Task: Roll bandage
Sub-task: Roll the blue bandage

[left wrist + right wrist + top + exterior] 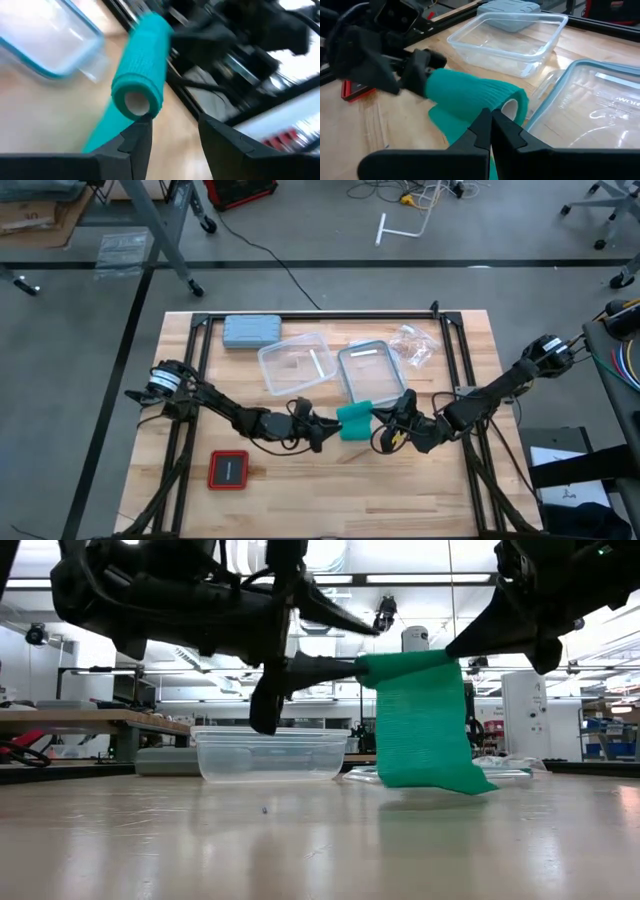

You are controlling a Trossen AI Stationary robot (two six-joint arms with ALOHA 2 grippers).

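Observation:
The teal-green bandage (355, 420) is a partly wound roll (405, 667) held level above the table, between both grippers. Its loose band (425, 740) hangs down from the roll, and the lower edge (435, 785) hangs just above the tabletop. My left gripper (172, 125) stands open at the roll's left end (134, 102), where a white core shows. My right gripper (491, 117) is shut at the roll's right end (512, 107). In the high view the grippers (318, 432) (385, 430) face each other across the bandage. My left gripper touches the rim of the roll's left end (142, 114) with the tip of one finger (140, 132). It comes level from the table's left, along the roll. The other finger stands free. My right gripper is shut at the roll's right end (506, 102), beside the core opening. It comes slanting down from the table's right. Its own fingers hide what lies between them. The roll is lifted clear and the band hangs slack.
Behind the bandage stand a clear plastic container (295, 365) and its blue-rimmed lid (370, 370). A grey-blue case (250, 330) lies at the far left and a crumpled clear bag (412, 345) at the far right. A red and black item (228, 470) lies near the front left.

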